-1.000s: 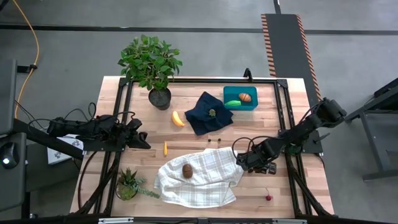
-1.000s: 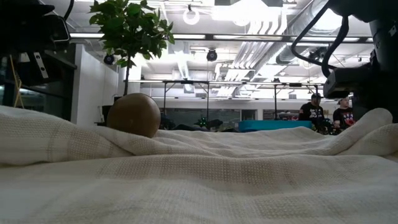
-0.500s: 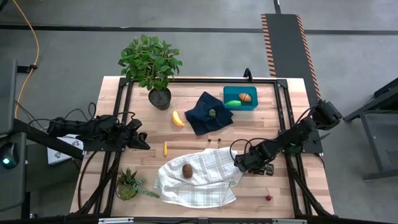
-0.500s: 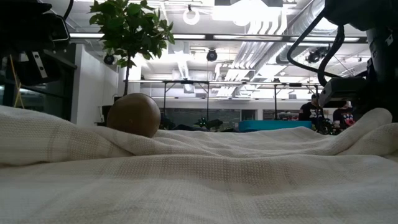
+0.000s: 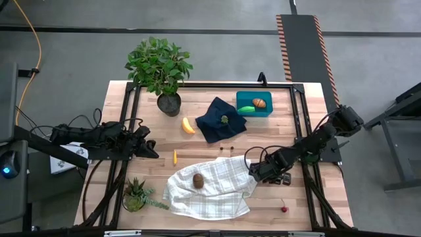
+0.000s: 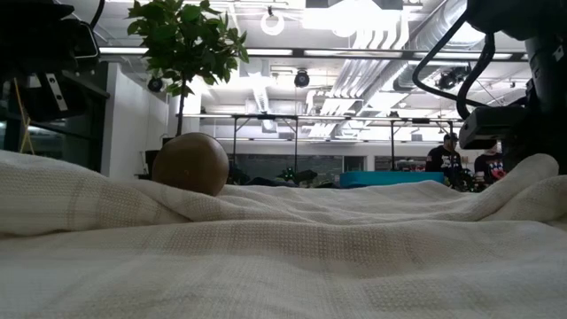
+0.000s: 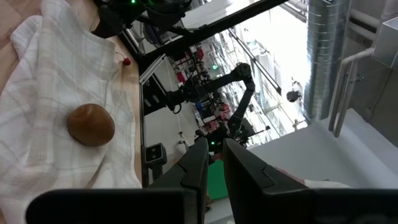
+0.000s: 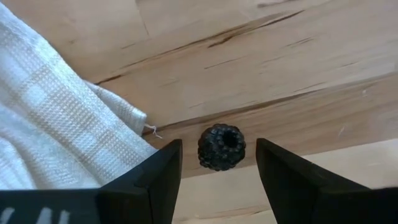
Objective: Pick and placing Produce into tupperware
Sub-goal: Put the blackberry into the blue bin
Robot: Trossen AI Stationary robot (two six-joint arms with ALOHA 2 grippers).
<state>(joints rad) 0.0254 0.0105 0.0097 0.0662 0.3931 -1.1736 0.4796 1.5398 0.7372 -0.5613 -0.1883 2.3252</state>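
Tupperware (image 5: 254,112) — green piece (image 5: 246,109), orange piece (image 5: 259,103)

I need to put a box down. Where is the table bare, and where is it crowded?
Bare wood lies between the potted plant and the tupperware, and beyond the white cloth near the cherry. The middle is crowded: banana, navy cloth.

You will find nothing to read here: no text, label, brand, number or sign can be made out in any of the views, neither on the surface nor in the room behind it.
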